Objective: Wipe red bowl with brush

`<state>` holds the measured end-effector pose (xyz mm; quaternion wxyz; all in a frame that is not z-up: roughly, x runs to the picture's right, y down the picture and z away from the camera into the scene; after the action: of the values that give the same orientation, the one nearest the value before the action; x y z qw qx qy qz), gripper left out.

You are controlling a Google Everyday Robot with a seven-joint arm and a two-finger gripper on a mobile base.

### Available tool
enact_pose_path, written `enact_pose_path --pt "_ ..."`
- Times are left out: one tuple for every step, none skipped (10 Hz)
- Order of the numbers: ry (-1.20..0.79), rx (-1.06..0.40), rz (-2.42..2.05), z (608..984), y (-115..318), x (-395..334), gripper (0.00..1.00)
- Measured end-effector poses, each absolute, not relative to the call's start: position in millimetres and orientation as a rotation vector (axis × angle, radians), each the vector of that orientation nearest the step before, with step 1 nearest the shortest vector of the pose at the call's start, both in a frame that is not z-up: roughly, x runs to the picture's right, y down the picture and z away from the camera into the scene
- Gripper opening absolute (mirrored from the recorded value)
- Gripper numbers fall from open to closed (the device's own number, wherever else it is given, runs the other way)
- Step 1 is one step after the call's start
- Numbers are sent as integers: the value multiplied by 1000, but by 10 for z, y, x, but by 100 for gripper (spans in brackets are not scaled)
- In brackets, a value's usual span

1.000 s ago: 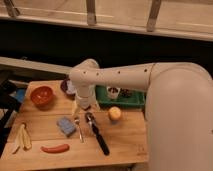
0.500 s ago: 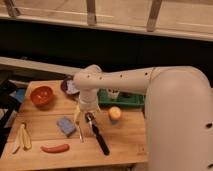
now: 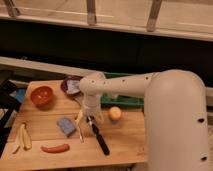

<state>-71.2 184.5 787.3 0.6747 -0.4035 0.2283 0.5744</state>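
Observation:
The red bowl (image 3: 42,95) sits at the back left of the wooden table, empty and glossy inside. The brush (image 3: 99,139) lies near the table's middle, its black handle pointing toward the front edge and its dark head at the far end. My gripper (image 3: 88,116) hangs from the white arm directly over the brush's head end, still a little way above it. The gripper is well to the right of the red bowl.
A blue sponge (image 3: 66,125) and a silver fork (image 3: 80,132) lie just left of the brush. An orange fruit (image 3: 115,113) sits right of the gripper. A dark purple dish (image 3: 69,85) and a green tray (image 3: 125,101) are behind. A banana peel (image 3: 22,137) and a red pepper (image 3: 55,148) lie front left.
The arm's wrist has moved down and slightly right, bringing the gripper lower over the brush's head end. The objects on the table have not moved.

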Motion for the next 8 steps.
enact_pose_path --pt "515 -920 1298 7897 1889 -693 80" --pt "518 -932 1300 7918 1947 -696 80" --pt "524 -942 1302 7935 2008 -689 80" --pt "534 -948 1304 7946 2056 -657 80" --pt "539 -950 1309 7949 2075 -633 80" --pt "548 -952 1312 7955 2105 -611 80" --pt "551 -954 1311 7958 2118 -612 80" --pt "560 -957 1305 7961 2149 -617 80"
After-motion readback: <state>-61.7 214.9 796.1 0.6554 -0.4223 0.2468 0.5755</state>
